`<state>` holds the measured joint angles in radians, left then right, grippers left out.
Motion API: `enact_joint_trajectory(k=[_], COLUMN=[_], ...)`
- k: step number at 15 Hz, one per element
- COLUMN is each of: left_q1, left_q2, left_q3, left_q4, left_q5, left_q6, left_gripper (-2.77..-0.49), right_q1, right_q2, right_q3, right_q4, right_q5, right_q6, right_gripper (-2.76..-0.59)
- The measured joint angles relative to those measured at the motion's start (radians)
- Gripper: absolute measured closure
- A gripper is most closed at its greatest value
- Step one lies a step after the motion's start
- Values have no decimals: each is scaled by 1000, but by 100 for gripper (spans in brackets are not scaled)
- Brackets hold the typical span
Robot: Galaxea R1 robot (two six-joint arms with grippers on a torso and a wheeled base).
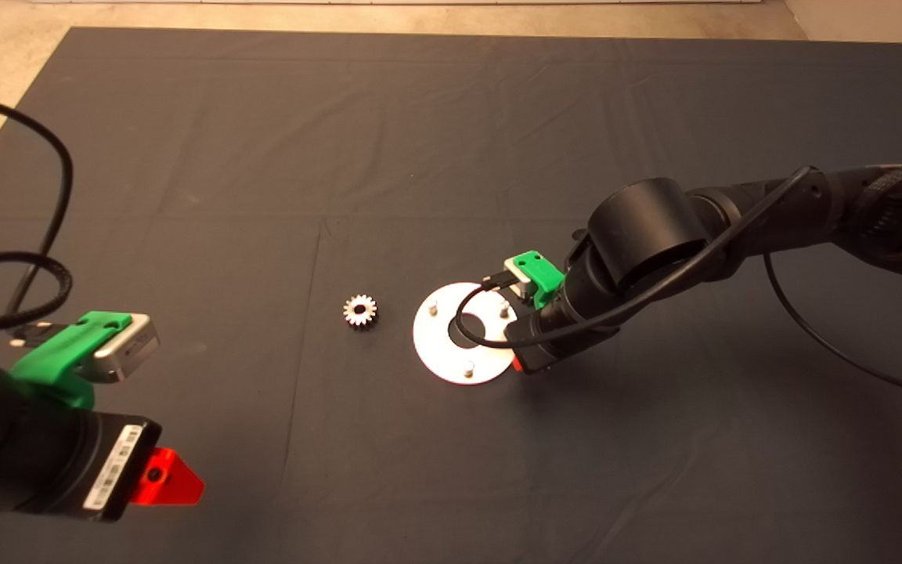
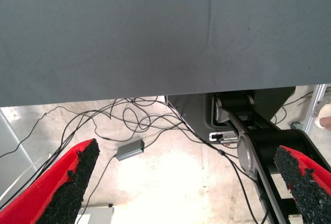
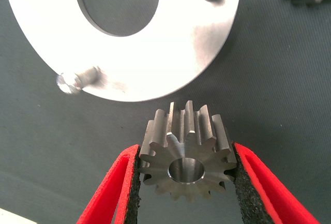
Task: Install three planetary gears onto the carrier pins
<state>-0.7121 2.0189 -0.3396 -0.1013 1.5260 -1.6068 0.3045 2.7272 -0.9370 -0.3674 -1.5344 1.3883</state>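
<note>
A steel planetary gear (image 3: pixel 187 162) is held flat between the pads of my right gripper (image 3: pixel 186 150), which is shut on it. That gripper (image 1: pixel 520 362) hovers at the right rim of the white disc (image 1: pixel 439 348). The three carrier pins (image 1: pixel 467 371) stand bare in a triangle on the disc; two pins (image 3: pixel 70 81) show in the right wrist view, just beyond the held gear. A second gear (image 1: pixel 359 311) lies flat on the mat left of the disc. My left gripper (image 1: pixel 165 478) is parked at the lower left, open (image 2: pixel 187 150).
The dark mat (image 1: pixel 451 141) covers the table, with pale floor past its far edge. Black cables (image 1: pixel 44 258) loop over the left arm. The left wrist view shows the mat's edge, cables and a small grey box (image 2: pixel 129 150) on the floor.
</note>
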Motion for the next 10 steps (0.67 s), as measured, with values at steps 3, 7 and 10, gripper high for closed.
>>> enact_joint_trajectory(k=[3, 7, 10], left_q1=[0, 0, 0], left_q2=[0, 0, 0], left_q3=[0, 0, 0], left_q4=[0, 0, 0], left_q5=[0, 0, 0], left_q6=[0, 0, 0], left_gripper=[-249, -249, -249], right_q1=[10, 18, 23], right_q2=[23, 64, 89], right_q3=[-37, -73, -94], right_q4=[8, 38, 55], right_q5=[0, -2, 1], right_q6=[0, 0, 0], right_gripper=[-110, -110, -110])
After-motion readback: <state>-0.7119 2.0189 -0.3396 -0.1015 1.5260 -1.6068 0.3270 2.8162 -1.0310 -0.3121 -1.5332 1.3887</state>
